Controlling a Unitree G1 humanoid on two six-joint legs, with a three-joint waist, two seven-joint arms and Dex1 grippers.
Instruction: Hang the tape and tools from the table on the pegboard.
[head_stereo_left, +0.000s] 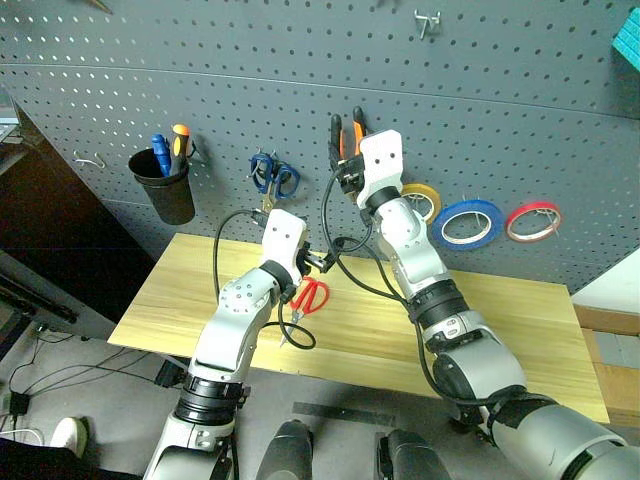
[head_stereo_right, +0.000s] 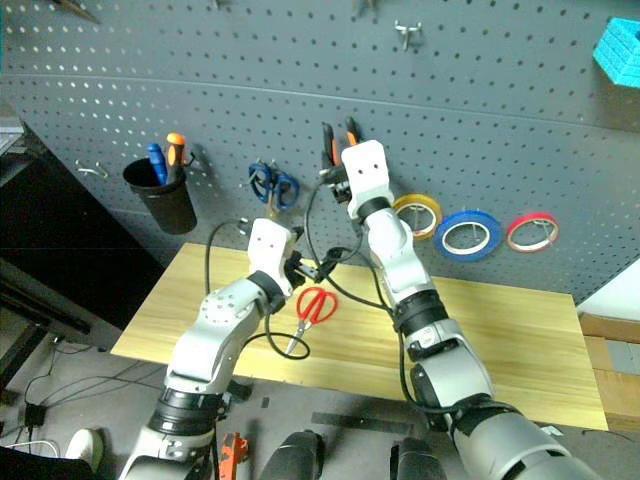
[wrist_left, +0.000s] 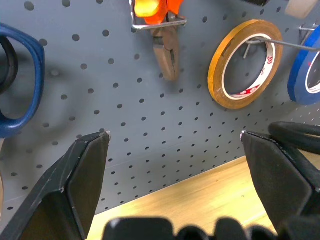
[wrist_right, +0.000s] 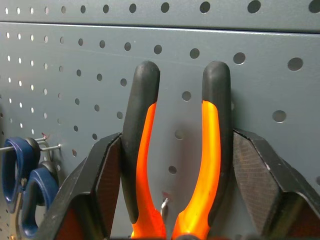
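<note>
Right wrist view: the right gripper (wrist_right: 177, 150) has its fingers on either side of the orange-and-black pliers (wrist_right: 175, 150), both pads touching the handles, against the pegboard (wrist_right: 75, 65). The pliers sit handles-up on a hook (wrist_left: 157, 22) on the pegboard, between the blue-handled scissors (head_stereo_left: 273, 176) and the yellow roll (wrist_left: 243, 64). The blue tape (head_stereo_left: 467, 222) hangs beside that roll. The left gripper (wrist_left: 175, 165), spread wide and empty, faces the pegboard below the pliers. The red-handled scissors (head_stereo_left: 309, 298) lie on the table (head_stereo_left: 520, 330) below the pegboard.
</note>
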